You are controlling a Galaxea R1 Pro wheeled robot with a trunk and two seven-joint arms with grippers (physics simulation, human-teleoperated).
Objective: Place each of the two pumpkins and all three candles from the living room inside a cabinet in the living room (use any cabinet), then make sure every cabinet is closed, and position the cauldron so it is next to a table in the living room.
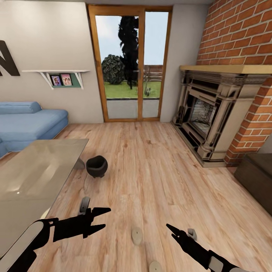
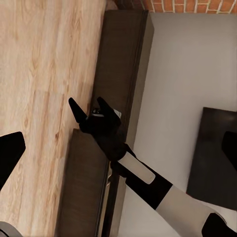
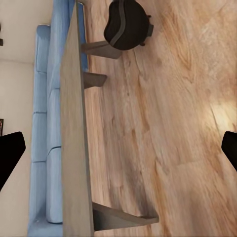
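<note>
The black cauldron (image 1: 96, 166) stands on the wood floor right beside a leg of the glass-topped table (image 1: 34, 177); it shows again as the cauldron (image 3: 126, 24) by the table's edge (image 3: 74, 148). My left gripper (image 1: 100, 219) hangs open and empty over the floor near the table's corner. My right gripper (image 1: 172, 228) is open and empty too, seen from the side as the right gripper (image 2: 88, 106) in front of the long dark-brown cabinet (image 2: 123, 59). The cabinet's end (image 1: 257, 181) sits at the right. The pumpkins are out of view.
A blue sofa (image 1: 26, 124) lies behind the table. The brick fireplace (image 1: 211, 117) fills the right wall, and a glass door (image 1: 130, 64) is straight ahead. Two pale beige candles stand low in front of me.
</note>
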